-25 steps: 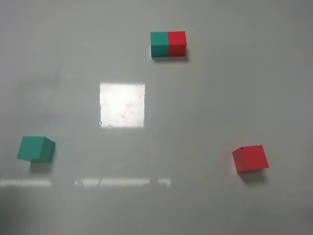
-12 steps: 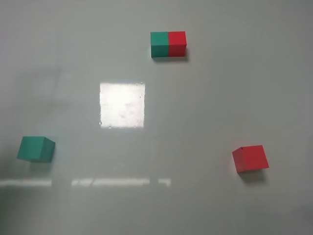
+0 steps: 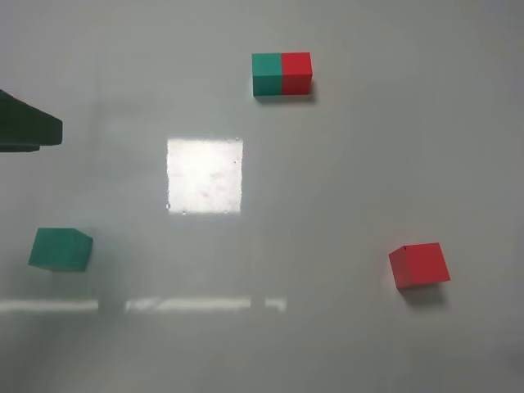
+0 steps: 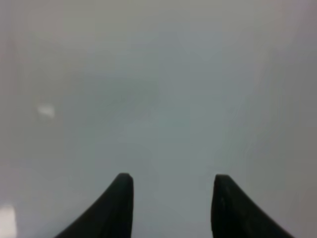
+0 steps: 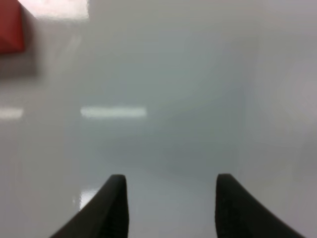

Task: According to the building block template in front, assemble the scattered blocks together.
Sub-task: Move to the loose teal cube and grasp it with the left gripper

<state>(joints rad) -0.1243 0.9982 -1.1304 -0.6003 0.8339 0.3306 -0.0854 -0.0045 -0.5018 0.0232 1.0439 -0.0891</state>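
The building block template [image 3: 282,74], a green-red bar, lies at the far middle of the table. Of the scattered blocks, the green cube [image 3: 60,250] rests at the near left and the red cube [image 3: 419,265] at the near right. A dark part of my left arm [image 3: 29,127] juts in from the left edge, well behind the green cube. My left gripper [image 4: 173,198] is open over bare table, holding nothing. My right gripper [image 5: 172,198] has its tips slightly apart and empty, with the red cube [image 5: 10,29] off to one side ahead of it.
The table [image 3: 344,180] is a glossy grey surface. A bright square glare [image 3: 205,175] sits at its middle and a strip of reflected light [image 3: 188,304] runs near the front.
A dark part of my left arm has come into the exterior view at the left edge. The cubes and the bar have not moved.
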